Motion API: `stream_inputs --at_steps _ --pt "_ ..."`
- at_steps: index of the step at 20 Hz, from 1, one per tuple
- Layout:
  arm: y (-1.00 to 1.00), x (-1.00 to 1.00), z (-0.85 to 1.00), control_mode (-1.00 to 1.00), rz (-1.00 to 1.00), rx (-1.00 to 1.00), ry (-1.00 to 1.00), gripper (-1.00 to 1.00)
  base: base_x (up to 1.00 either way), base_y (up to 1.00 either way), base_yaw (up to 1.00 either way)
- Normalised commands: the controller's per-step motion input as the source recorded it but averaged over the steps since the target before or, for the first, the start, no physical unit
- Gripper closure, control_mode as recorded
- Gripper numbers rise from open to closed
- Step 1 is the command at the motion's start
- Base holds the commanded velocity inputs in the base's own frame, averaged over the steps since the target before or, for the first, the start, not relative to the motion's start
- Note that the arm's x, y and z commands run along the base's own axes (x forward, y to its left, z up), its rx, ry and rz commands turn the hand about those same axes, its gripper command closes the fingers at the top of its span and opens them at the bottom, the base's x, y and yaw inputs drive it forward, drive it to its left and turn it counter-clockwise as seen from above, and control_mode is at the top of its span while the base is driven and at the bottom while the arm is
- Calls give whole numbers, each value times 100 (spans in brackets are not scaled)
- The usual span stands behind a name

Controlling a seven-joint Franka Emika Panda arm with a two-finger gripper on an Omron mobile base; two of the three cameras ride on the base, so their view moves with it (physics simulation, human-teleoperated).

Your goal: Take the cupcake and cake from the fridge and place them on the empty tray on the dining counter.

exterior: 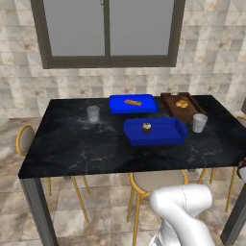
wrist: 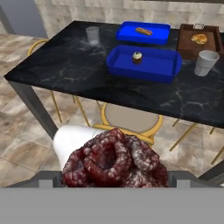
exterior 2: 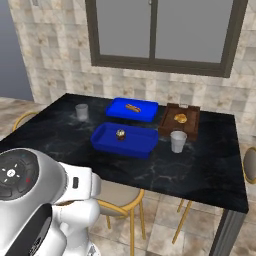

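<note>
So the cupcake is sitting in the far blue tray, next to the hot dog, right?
Not quite. The cupcake sits alone in the near blue tray; the hot dog lies in the far blue tray. The left base view shows this plainly.

Black marble desk (exterior: pixel 81 149) carries a blue tray (exterior: pixel 156 138) near the middle, a second blue tray (exterior: pixel 133 104) and brown tray (exterior: pixel 181 106) behind it, plus two cups (exterior: pixel 93 114) (exterior: pixel 200 122).

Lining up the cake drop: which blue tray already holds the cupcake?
The nearer blue tray, with the cupcake inside; the farther blue tray holds a hot dog.
</note>
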Motion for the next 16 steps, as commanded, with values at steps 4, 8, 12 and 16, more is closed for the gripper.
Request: stream_inputs --at_steps 4,8,12,16 --pt "0 25 -6 -100 0 0 0 100 51 0 0" --pt "0 100 -18 -100 7 5 1 100 0 0 0" --pt "0 100 -12 -100 12 6 1 100 0 0 0" --pt "0 100 -13 -100 10 2 0 100 0 0 0"
